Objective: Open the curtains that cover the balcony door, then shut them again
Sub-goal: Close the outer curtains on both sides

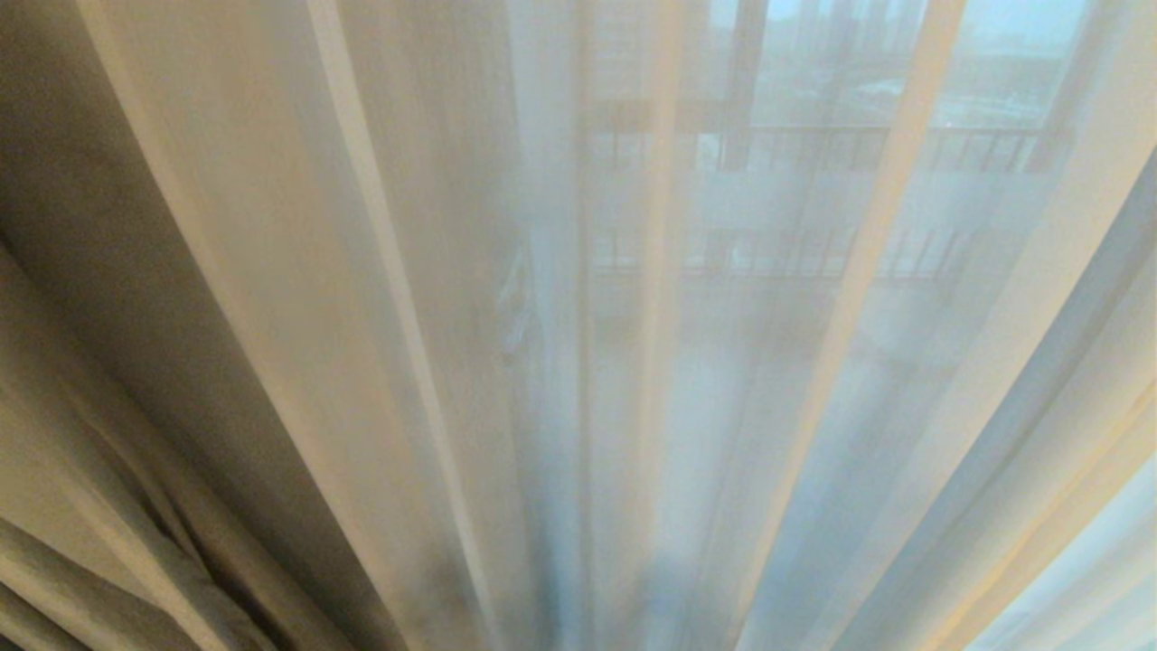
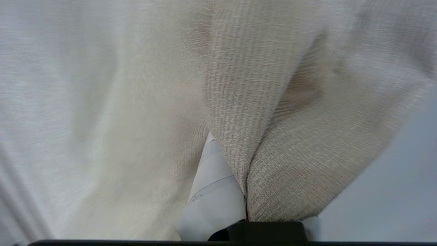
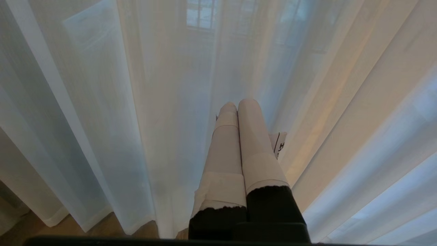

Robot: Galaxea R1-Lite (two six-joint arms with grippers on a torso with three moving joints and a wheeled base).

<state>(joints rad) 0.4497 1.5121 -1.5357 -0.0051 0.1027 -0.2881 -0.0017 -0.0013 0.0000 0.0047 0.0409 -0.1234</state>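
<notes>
step: left hand (image 2: pixel 244 205) was clamped on a fold of the heavy cream curtain (image 2: pixel 293 136), so a drag of the opaque layer looked to be in hand; whether opening or closing could not be told from these views.
left hand state: closed tight on the textured cream fabric, cloth bunched between the taped fingers (image 2: pixel 215 191) and spilling away past the tips.
right hand: right hand (image 3: pixel 239 104) was parked, fingers pressed together with nothing between them, tips pointing at the sheer curtain (image 3: pixel 102 119) just ahead.
curtain location: heavy layer sat in the left hand's grip and draped over it on both sides; in the head view the cream folds (image 1: pixel 99 298) hung to the left side, sheer (image 1: pixel 434 271) spread across the rest.
door location: balcony door (image 1: pixel 743 81) was beyond the sheer, only a dim dark upright seen through it, with balcony railing (image 1: pixel 813 253) faint behind; well past both hands.
orientation: curtain's long axis ran vertical, pleats falling top to floor; hem of the sheer met the wood floor (image 3: pixel 30 222) below the right hand.
sheer status: drawn across the glass, door covered by it.
next move needs: likely a steady sideways pull along the rail line, grip kept firm so the thick weave did not slip out; pull level, not downward, to spare the hooks.
risk: fabric bunching over the left hand could snag on release.
</notes>
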